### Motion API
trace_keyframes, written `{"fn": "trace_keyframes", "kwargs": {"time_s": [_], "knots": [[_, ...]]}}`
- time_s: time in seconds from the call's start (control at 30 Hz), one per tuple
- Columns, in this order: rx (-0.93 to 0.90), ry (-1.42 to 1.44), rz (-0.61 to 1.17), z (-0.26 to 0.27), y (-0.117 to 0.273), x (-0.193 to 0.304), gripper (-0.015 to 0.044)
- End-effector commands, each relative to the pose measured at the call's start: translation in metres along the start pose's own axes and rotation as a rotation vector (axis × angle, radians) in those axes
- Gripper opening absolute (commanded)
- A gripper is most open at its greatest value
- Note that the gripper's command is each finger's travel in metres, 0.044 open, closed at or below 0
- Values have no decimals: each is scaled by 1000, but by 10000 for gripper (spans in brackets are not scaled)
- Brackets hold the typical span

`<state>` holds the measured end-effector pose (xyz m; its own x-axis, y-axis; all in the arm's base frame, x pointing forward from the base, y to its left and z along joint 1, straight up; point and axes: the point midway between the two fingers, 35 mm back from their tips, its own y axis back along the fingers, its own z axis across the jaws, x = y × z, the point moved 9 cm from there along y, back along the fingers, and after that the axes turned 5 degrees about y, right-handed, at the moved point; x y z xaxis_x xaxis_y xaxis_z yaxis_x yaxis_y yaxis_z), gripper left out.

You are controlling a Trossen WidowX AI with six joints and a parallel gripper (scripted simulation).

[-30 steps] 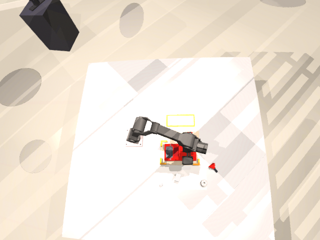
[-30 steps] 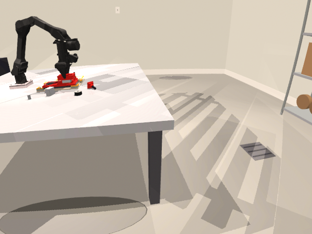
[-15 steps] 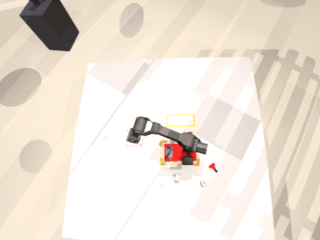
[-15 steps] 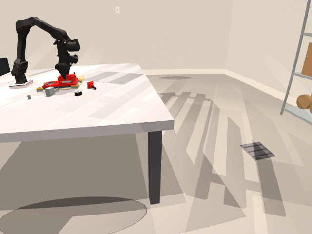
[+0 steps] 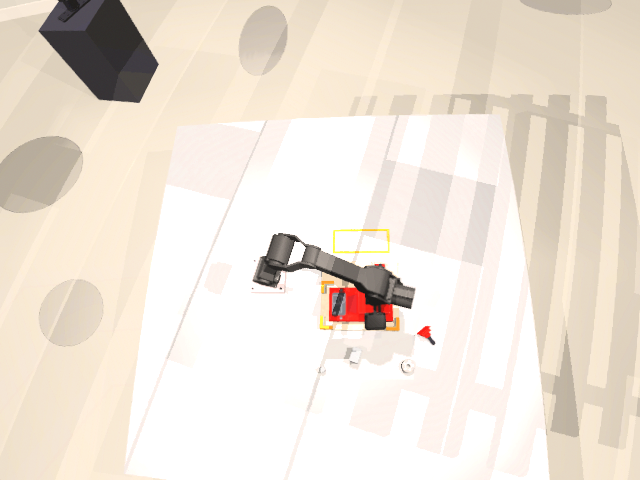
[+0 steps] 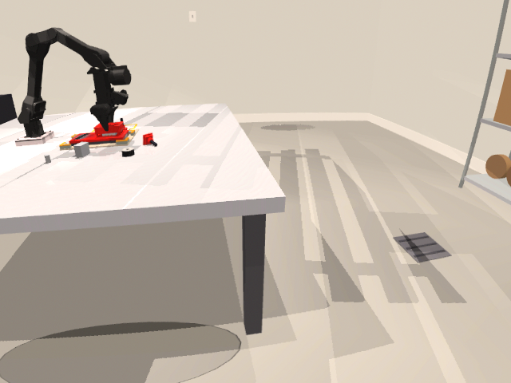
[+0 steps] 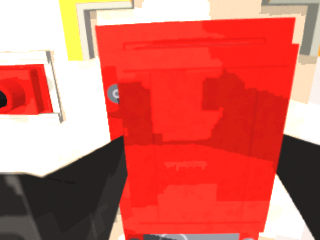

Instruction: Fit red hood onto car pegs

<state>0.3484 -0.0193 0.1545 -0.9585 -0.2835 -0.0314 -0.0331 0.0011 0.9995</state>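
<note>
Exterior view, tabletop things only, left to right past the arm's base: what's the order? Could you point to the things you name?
Small grey block (image 5: 321, 369) (image 6: 47, 158) → bigger grey block (image 5: 355, 355) (image 6: 81, 149) → black-sided disc (image 5: 403, 369) (image 6: 128, 152) → red piece with black peg (image 5: 424, 332) (image 6: 148, 139).

Matt red hood (image 6: 110, 128) (image 7: 200, 120) (plastic, by its look), smooth table (image 5: 232, 361) (image 6: 185, 181).

So the red hood (image 5: 361, 304) (image 6: 108, 128) (image 7: 200, 120) was roof-up between the pincer's (image 5: 376, 305) (image 6: 105, 127) (image 7: 202, 155) fingers, right over the car's flat red chassis (image 5: 334, 316) (image 6: 84, 138) (image 7: 111, 72). The chassis lay in its jig (image 5: 324, 326) (image 6: 65, 145) (image 7: 71, 30), with yellow-orange corners, on the counter (image 5: 232, 361) (image 6: 164, 177) (image 7: 30, 145). The hood hid most of the deck, so I honestly couldn't tell if it sat flat or the pegs were in.
</note>
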Motion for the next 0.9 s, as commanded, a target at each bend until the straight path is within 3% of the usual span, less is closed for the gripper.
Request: {"fn": "trace_keyframes", "kwargs": {"time_s": [0.0, 0.87], "knots": [[0, 3, 0, 0, -2, 0, 0], [0, 1, 1, 0, 4, 0, 0]]}}
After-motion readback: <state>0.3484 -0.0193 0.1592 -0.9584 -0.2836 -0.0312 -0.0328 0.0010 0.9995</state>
